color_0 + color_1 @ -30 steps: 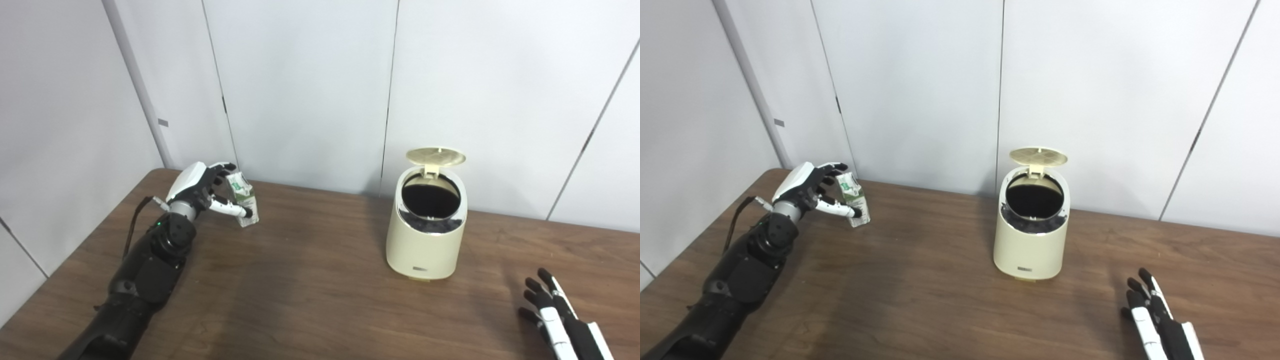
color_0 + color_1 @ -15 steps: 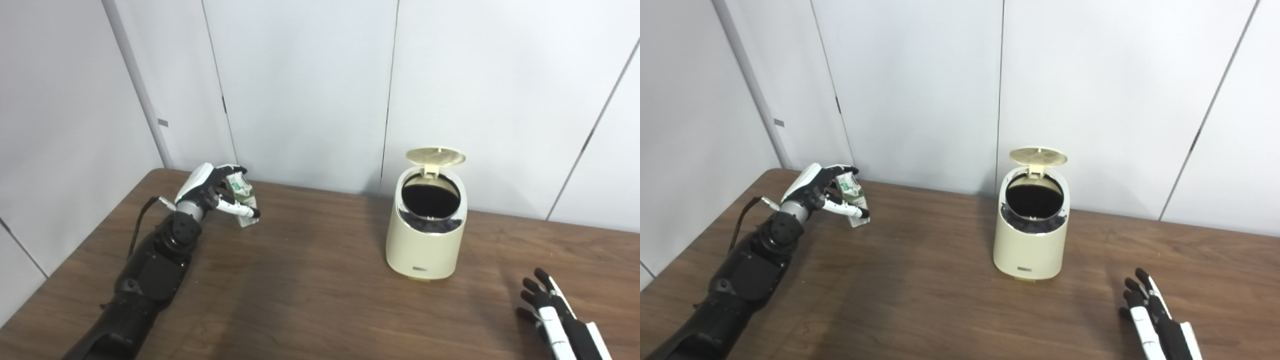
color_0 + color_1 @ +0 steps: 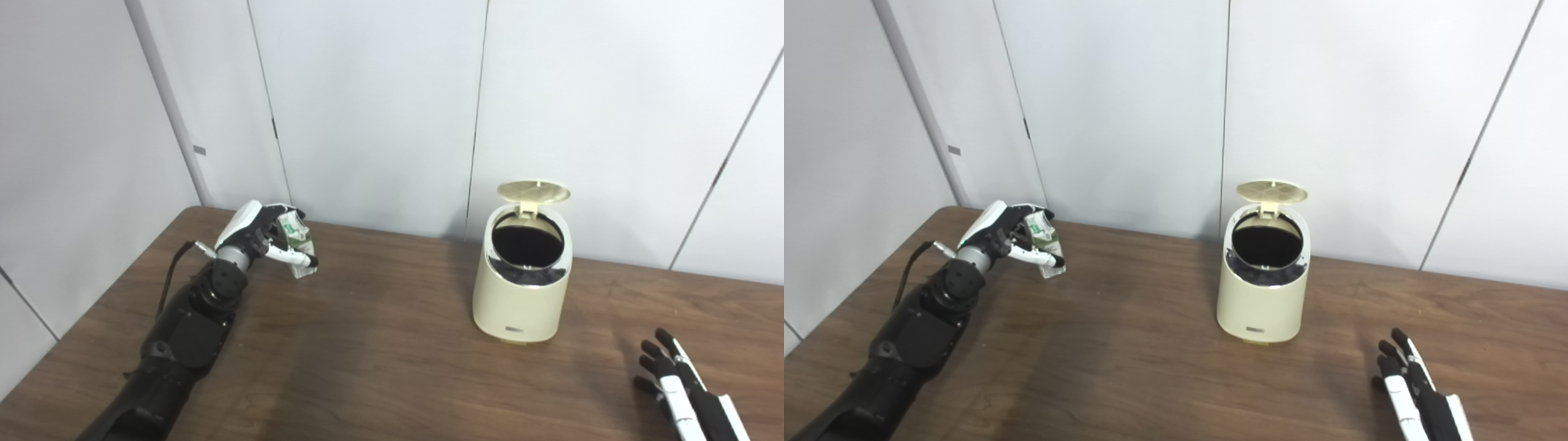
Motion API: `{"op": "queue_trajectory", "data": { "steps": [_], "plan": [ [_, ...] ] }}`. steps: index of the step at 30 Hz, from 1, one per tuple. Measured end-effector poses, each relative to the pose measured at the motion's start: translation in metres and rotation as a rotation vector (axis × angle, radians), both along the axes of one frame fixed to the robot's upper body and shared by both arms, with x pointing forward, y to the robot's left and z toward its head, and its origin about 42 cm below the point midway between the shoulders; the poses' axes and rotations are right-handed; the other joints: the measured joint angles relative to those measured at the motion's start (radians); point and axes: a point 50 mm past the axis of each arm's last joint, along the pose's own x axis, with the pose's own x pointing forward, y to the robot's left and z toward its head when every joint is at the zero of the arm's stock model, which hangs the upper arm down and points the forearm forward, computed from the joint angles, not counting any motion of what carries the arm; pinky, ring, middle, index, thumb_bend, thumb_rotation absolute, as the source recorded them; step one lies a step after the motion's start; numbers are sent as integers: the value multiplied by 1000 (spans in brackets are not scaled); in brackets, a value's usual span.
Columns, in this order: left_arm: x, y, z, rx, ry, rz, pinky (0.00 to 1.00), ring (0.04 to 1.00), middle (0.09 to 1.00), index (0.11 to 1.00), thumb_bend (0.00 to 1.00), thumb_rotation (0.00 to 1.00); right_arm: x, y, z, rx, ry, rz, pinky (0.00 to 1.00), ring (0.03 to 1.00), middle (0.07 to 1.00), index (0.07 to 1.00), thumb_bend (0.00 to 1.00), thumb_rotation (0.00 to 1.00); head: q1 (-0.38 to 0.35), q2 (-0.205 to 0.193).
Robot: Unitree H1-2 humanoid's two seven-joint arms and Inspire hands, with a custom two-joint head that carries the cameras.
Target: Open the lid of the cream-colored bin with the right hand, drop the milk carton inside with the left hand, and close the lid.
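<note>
The cream-colored bin (image 3: 520,294) stands on the brown table right of center, its round lid (image 3: 533,192) tipped up at the back so the dark opening shows. At the far left, my left hand (image 3: 260,236) is closing on the small green-and-white milk carton (image 3: 298,242), fingers behind it and thumb across its front; the carton's foot is at or just off the tabletop. My right hand (image 3: 677,383) hovers open over the table's front right corner, well clear of the bin.
White wall panels stand right behind the table's far edge (image 3: 392,233). Bare brown tabletop (image 3: 380,343) stretches between the carton and the bin. The left table edge runs beside my left arm.
My left hand has partly closed around the carton and shifted slightly right and down. The bin, its raised lid and my right hand have stayed where they were.
</note>
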Motion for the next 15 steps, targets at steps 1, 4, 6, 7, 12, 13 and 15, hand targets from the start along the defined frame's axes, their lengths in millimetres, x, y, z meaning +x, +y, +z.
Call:
{"op": "queue_trajectory", "data": {
  "steps": [1,4,6,7,12,13,15],
  "plan": [
    [0,0,0,2,0,0,478,573,640,705,769,5,0,0,0,0,0,0,845,915,918,945,520,878,0,0],
    [0,0,0,1,-1,2,427,509,489,586,548,0,0,0,0,2,0,0,848,914,918,939,534,877,0,3],
    [0,1,0,0,-4,6,407,460,500,512,515,0,0,0,0,2,0,0,848,919,920,928,566,890,0,3],
    [0,1,0,-1,-8,9,406,453,504,508,513,0,0,0,0,1,0,0,849,920,921,928,569,891,0,3],
    [0,-1,-2,-1,-26,29,465,472,517,465,502,0,0,-2,0,-9,0,0,835,914,913,916,581,902,-2,6],
    [0,-2,-2,-1,-29,31,477,478,515,463,502,0,0,-2,0,-10,0,0,836,912,911,915,576,899,0,6],
    [0,-3,-3,3,-28,28,481,481,511,464,502,0,0,-2,0,-10,0,0,832,911,911,915,566,900,0,6]
  ]
}}
